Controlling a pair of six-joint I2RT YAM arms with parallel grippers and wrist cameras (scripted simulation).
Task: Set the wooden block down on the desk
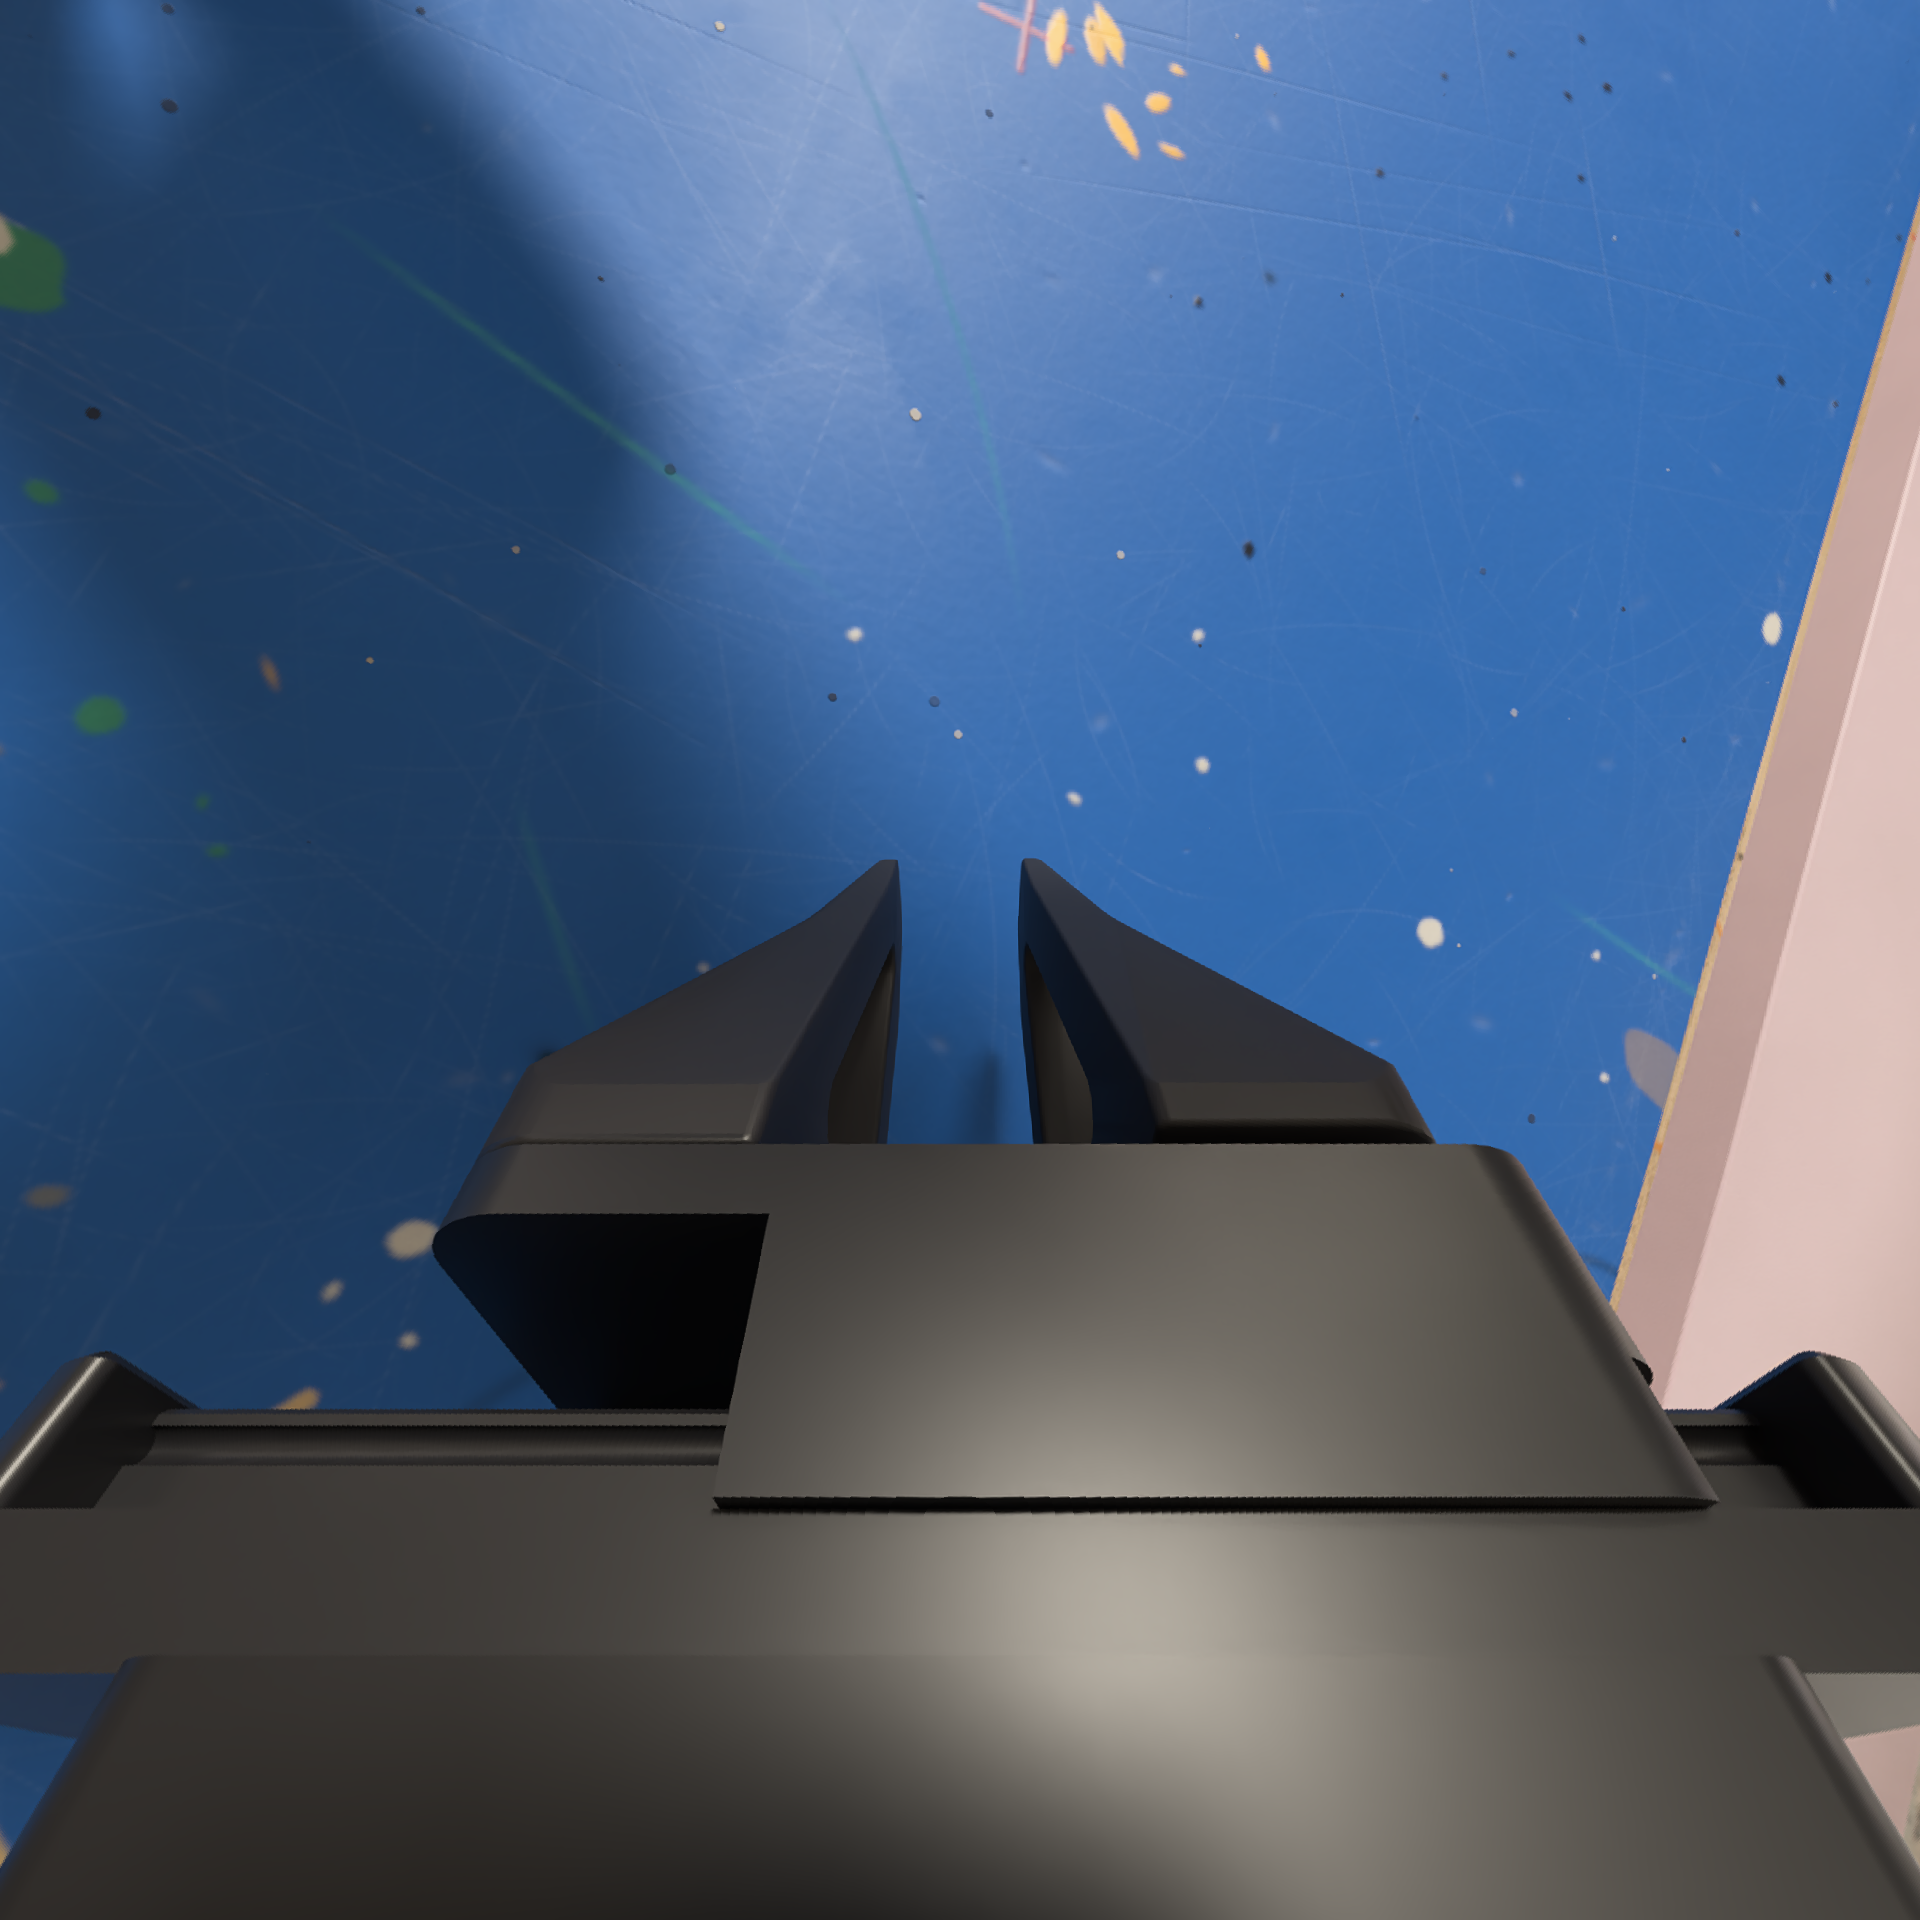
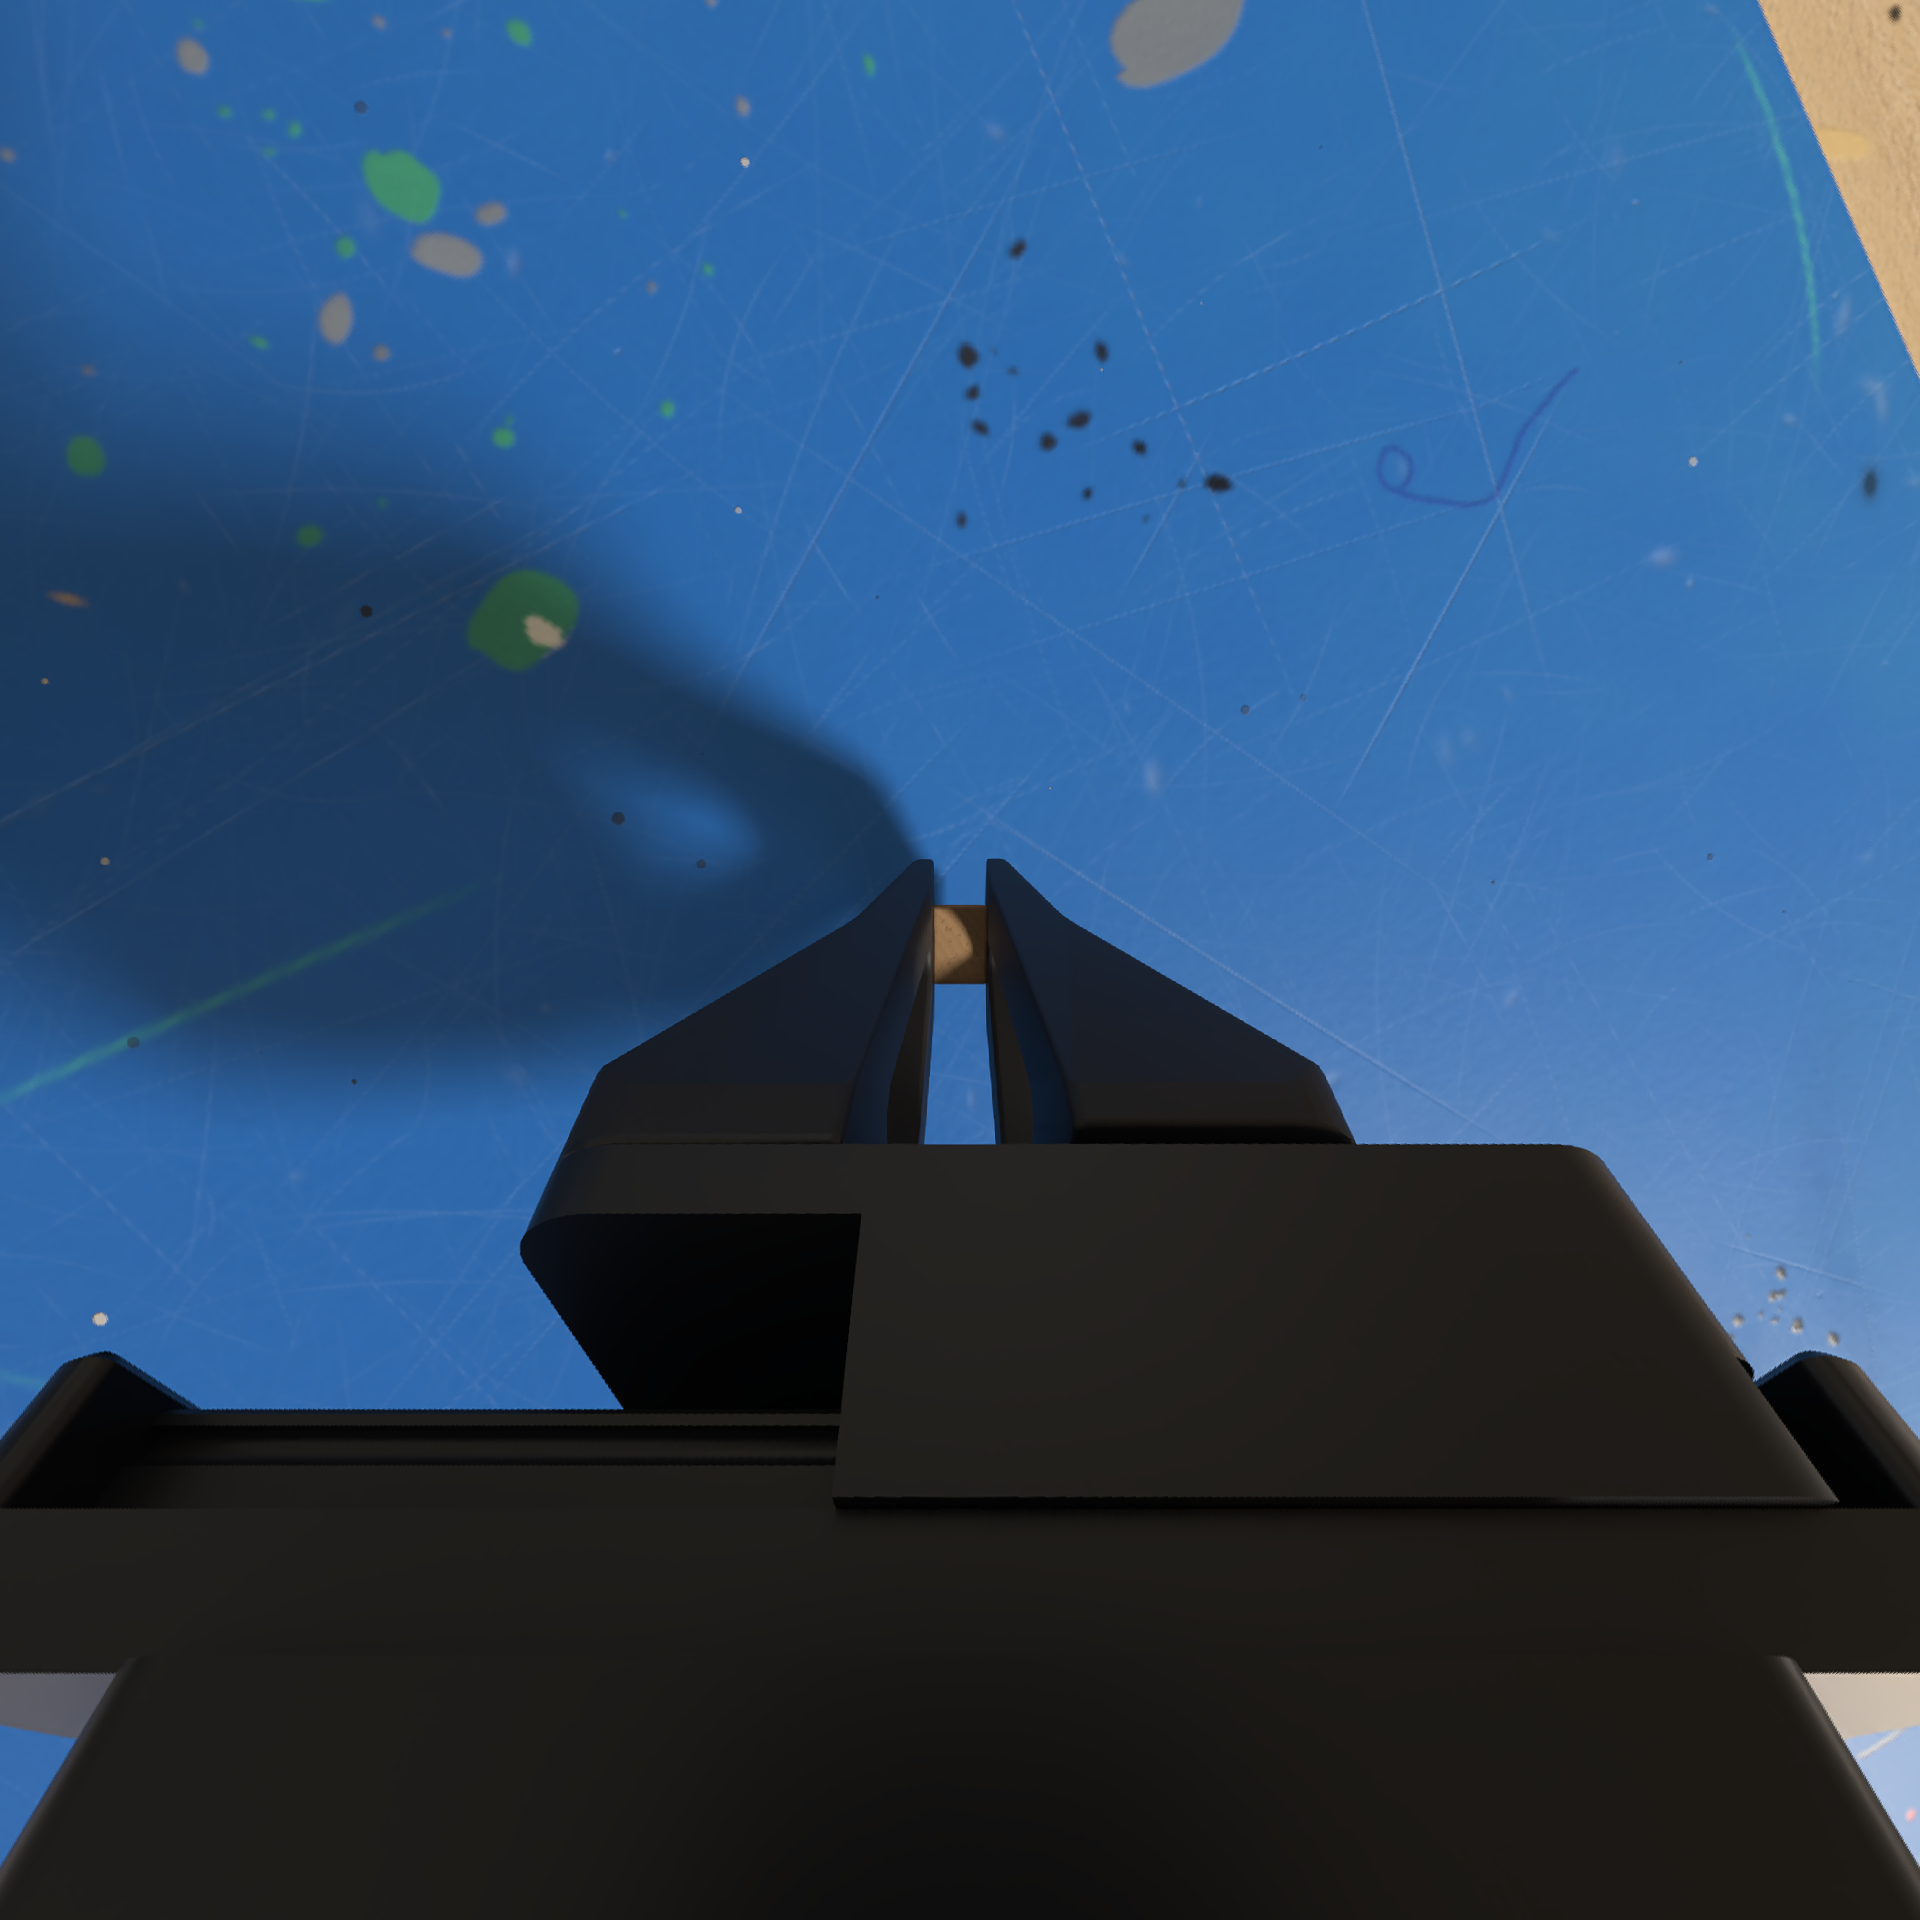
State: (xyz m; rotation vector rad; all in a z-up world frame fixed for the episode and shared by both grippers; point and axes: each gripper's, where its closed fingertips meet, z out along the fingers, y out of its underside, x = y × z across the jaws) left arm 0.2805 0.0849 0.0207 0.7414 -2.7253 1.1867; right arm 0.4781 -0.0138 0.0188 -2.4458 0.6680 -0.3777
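At centre frame of the right wrist view, the right tool (image 2: 959, 883) clamps a small tan wooden block (image 2: 958, 943) above the paint-speckled blue desk (image 2: 1351, 675). Left tool (image 1: 959, 883) hangs slightly apart, holding nothing.

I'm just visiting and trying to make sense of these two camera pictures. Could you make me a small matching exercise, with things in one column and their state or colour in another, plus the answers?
Things:
1. left gripper
2. right gripper
3. wooden block
4. desk

States:
A. blue, scratched and flecked with paint
B. tan, pinched between two black fingers
C. holds nothing, fingers a little apart
D. closed on a small thing near its fingertips

Pairs: 1-C, 2-D, 3-B, 4-A
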